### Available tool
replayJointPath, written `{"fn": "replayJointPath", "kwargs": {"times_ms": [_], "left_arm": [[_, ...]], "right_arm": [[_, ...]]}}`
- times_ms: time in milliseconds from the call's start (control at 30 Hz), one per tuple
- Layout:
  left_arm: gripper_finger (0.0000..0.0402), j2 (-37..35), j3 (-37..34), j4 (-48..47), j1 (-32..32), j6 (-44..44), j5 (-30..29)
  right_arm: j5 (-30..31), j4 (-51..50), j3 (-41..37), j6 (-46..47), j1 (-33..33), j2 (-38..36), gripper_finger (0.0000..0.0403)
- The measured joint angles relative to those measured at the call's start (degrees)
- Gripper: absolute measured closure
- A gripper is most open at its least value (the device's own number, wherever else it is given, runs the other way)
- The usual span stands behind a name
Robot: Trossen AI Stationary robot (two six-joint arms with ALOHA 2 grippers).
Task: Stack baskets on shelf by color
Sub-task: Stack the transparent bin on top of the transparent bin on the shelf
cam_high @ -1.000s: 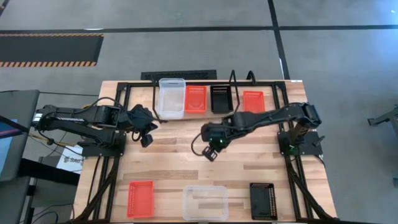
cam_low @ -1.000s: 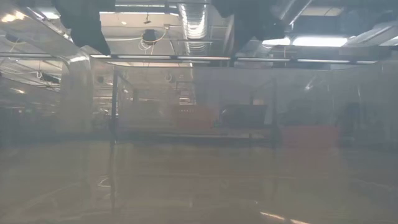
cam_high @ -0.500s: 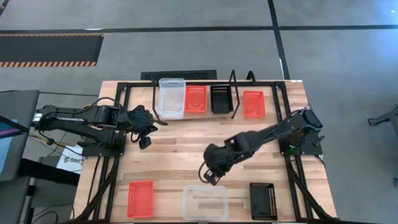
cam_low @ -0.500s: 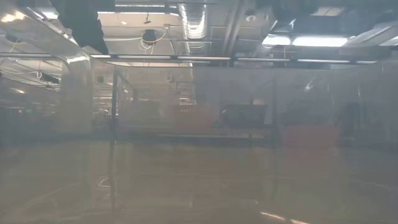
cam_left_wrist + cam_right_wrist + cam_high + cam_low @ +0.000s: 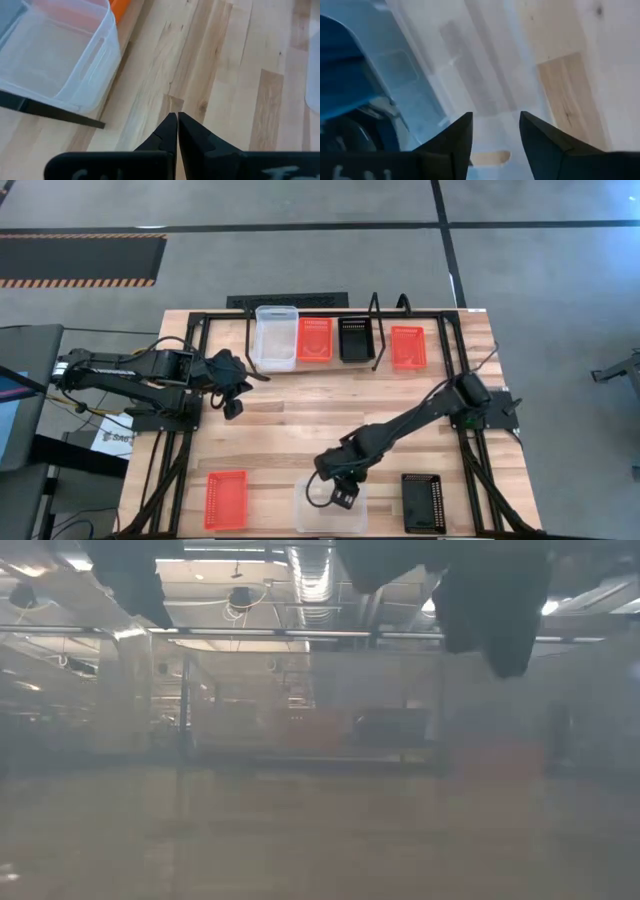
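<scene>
My right gripper [image 5: 339, 496] [image 5: 495, 134] hangs open over a clear basket [image 5: 330, 508] [image 5: 470, 75] that rests flat at the table's near edge, between an orange basket [image 5: 225, 498] and a black basket [image 5: 423, 502]. I see no touch. On the shelf [image 5: 376, 330] at the far edge stand a clear basket [image 5: 275, 337], an orange one [image 5: 315, 340] and a black one [image 5: 355, 340]. Another orange basket [image 5: 407, 347] sits just right of the shelf's loops. My left gripper [image 5: 234, 404] [image 5: 177, 117] waits shut above bare wood, near the shelf's clear basket [image 5: 60, 60].
Bare slat tabletop [image 5: 300, 430] lies between the shelf and the near row of baskets. Black frame rails [image 5: 185, 450] run along the left and right sides of the table. The low view is hazy and shows dark arm shapes [image 5: 490, 610] at its top.
My right gripper has travelled from the table's middle toward the near edge and come down over the clear basket there. Its fingers stand wider apart now than a second ago. The baskets have stayed in place.
</scene>
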Motion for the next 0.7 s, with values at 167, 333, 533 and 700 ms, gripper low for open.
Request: {"fn": "replayJointPath", "kwargs": {"times_ms": [167,333,533,700], "left_arm": [[0.0401,-0.01,0.00,0.07,-0.02,-1.87,-0.02],[0.0401,-0.01,0.00,0.24,0.00,-1.95,-0.14],[0.0401,-0.01,0.00,0.27,-0.02,-3.48,-0.95],[0.0401,-0.01,0.00,0.24,-0.02,-4.48,-2.11]], "right_arm": [[-0.70,-0.99,0.00,-6.92,0.01,1.55,0.0217],[-0.90,-0.81,0.00,-9.40,-0.43,1.45,0.0228],[-6.00,-3.09,4.82,-10.98,-2.09,0.83,0.0234],[-5.11,-4.74,8.95,-16.46,-2.45,0.68,0.0234]]}}
